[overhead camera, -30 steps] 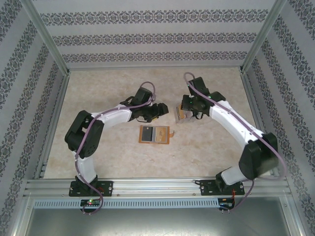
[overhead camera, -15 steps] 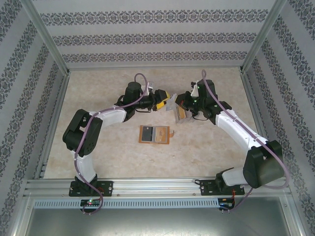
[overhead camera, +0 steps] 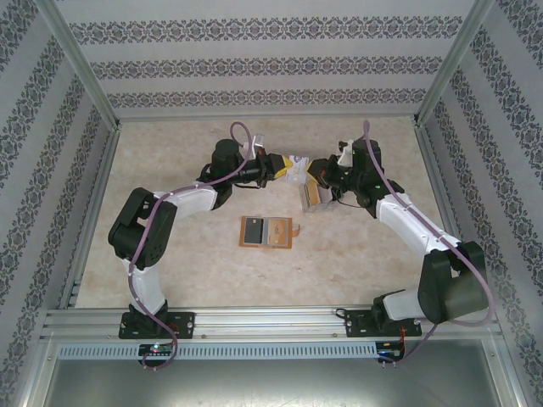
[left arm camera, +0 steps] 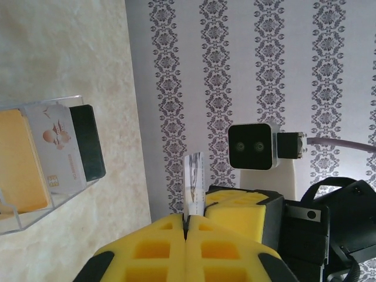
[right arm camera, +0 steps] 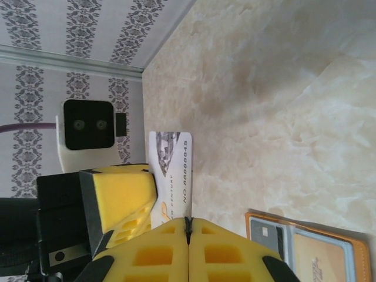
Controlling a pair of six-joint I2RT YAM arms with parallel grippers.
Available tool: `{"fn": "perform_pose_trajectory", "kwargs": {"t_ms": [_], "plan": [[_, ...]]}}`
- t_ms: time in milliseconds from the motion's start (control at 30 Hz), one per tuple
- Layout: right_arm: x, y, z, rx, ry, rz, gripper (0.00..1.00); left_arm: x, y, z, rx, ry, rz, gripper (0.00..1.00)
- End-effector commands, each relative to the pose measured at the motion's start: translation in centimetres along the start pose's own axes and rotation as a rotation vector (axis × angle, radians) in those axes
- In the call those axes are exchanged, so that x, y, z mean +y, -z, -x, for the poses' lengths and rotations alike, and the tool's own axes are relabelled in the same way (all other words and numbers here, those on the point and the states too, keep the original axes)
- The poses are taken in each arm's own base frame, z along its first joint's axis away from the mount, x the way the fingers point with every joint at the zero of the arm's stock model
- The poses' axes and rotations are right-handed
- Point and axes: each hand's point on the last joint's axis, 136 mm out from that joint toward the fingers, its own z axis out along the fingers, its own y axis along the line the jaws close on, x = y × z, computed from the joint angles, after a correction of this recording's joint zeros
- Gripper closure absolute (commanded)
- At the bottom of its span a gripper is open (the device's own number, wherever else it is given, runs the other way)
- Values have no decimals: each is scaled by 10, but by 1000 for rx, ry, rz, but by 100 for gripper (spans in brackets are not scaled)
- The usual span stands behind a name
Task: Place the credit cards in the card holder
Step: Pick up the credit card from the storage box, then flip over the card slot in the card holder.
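Observation:
A white credit card (overhead camera: 298, 166) hangs in the air between my two grippers, behind the open card holder (overhead camera: 267, 231). My left gripper (overhead camera: 287, 166) is shut on it; in the left wrist view the card (left arm camera: 194, 182) sticks up edge-on out of the closed jaws (left arm camera: 187, 222). My right gripper (overhead camera: 316, 170) is shut on the same card (right arm camera: 170, 164), whose lower corner runs into the closed seam (right arm camera: 188, 223). The orange-tan card holder (right arm camera: 320, 249) lies flat on the table with its grey pockets up. More credit cards stand in a clear box: orange-yellow (left arm camera: 20, 158), white (left arm camera: 56, 150) and black (left arm camera: 88, 141).
The clear plastic box (overhead camera: 314, 197) stands just below the two grippers, right of and behind the card holder. Patterned walls and a metal frame (overhead camera: 102, 178) enclose the marble-look table (overhead camera: 187, 246). Both arm bases sit on the near rail (overhead camera: 271, 320).
My right gripper lifted the white card up from the clear box. My left arm swung toward it, and its jaws went from open to shut on the card.

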Motion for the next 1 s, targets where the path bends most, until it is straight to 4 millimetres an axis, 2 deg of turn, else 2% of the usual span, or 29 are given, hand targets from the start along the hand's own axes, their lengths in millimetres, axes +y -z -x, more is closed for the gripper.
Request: {"fn": "perform_pose_trajectory", "kwargs": {"t_ms": [0, 100, 267, 400, 433, 467, 567, 600, 700, 733, 833, 967], "plan": [[20, -2, -7, 53, 18, 103, 90, -23, -1, -1, 15, -50, -78, 100], [24, -4, -9, 73, 16, 134, 81, -25, -1, -1, 16, -43, -91, 100], [25, -6, -9, 88, 10, 149, 81, -29, -1, 0, 13, -29, -125, 100], [24, -7, -9, 95, 5, 155, 92, -24, -1, 0, 12, -16, -114, 100], [21, -6, -8, 83, 3, 141, 95, -20, 0, -1, 12, -12, -99, 93], [18, -5, -8, 72, 7, 124, 95, -15, 1, -1, 8, -3, -76, 79], [-4, -3, -14, 56, 41, 22, 96, 21, 13, -8, -9, 18, 81, 48], [-14, -3, -19, 57, 57, -33, 95, 37, 22, -13, -16, 11, 175, 43], [-49, -8, -44, 76, 124, -232, 96, 92, 65, -34, -25, -21, 529, 37], [-58, -12, -54, 89, 157, -289, 96, 103, 81, -39, -26, -47, 625, 36], [-76, -27, -85, 133, 219, -394, 97, 129, 118, -54, -30, -72, 816, 34], [-103, -39, -110, 148, 262, -500, 97, 150, 139, -70, 3, -62, 904, 32]]}}
